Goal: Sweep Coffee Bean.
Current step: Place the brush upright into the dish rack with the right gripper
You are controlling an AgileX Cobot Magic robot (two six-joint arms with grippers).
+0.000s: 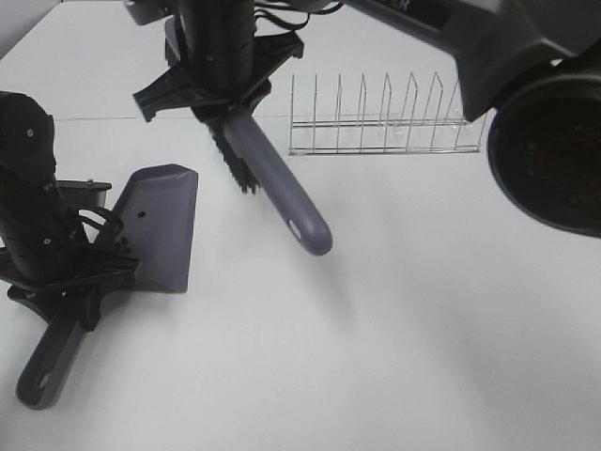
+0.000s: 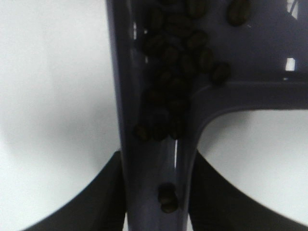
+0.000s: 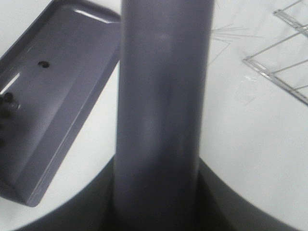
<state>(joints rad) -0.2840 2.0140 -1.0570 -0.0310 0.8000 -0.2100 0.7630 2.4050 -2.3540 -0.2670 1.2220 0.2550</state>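
Our left jaws are shut tight on the dustpan (image 1: 160, 225) handle, and our right jaws on the brush (image 1: 282, 188). The coffee beans (image 2: 171, 77) lie inside the dustpan, left. Sweeping looks done; next we carry it steady.

coffee bean (image 2: 169, 96) heap blurred (uncountable), dustpan (image 1: 161, 225) handle half hidden

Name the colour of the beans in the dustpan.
Dark brown-black roundish coffee beans; left wrist view is clearest.

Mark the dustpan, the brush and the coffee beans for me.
dustpan (image 1: 164, 235), exterior high view, bare inner floor of the pan
brush (image 1: 278, 184), exterior high view, middle of the handle
coffee beans (image 2: 169, 82), left wrist view, middle of the pile
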